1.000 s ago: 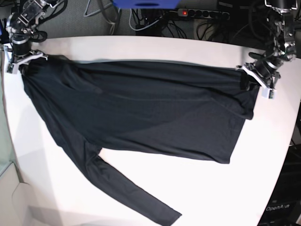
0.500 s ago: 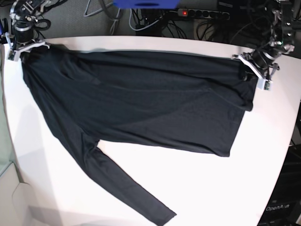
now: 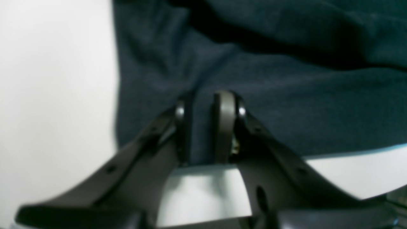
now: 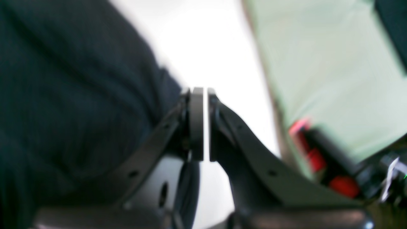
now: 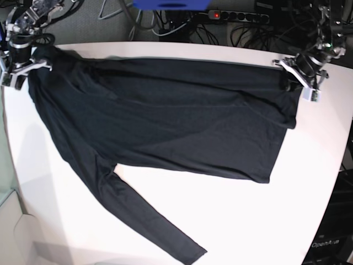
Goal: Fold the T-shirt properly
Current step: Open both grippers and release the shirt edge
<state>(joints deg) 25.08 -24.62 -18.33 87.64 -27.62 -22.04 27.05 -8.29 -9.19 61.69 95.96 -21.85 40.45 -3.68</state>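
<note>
Across most of the base frame, on the white rounded surface [image 5: 231,221], lies the large black thin-knit T-shirt [image 5: 165,121], clamped upper right by the left hand [image 5: 300,83] and upper left by the closed right hand [image 5: 16,70]; keeping even tension should prevent wrinkles.

The T-shirt [image 5: 182,124] is thin, soft knit cloth, very dark charcoal and fully matt; close up in the left wrist view [image 3: 286,105] its surface looks faintly fuzzy, with a fine grain and soft folds. The table [image 5: 265,221] is a smooth white board with a dull sheen, no texture to speak of. The left hand [image 3: 206,127] has dark, smooth fingers [image 3: 224,127] that look like moulded plastic, slightly glossy at the rounded tips. The right hand [image 4: 202,124] is the same dark, satin plastic with flat grey pads [image 4: 196,124].
</note>
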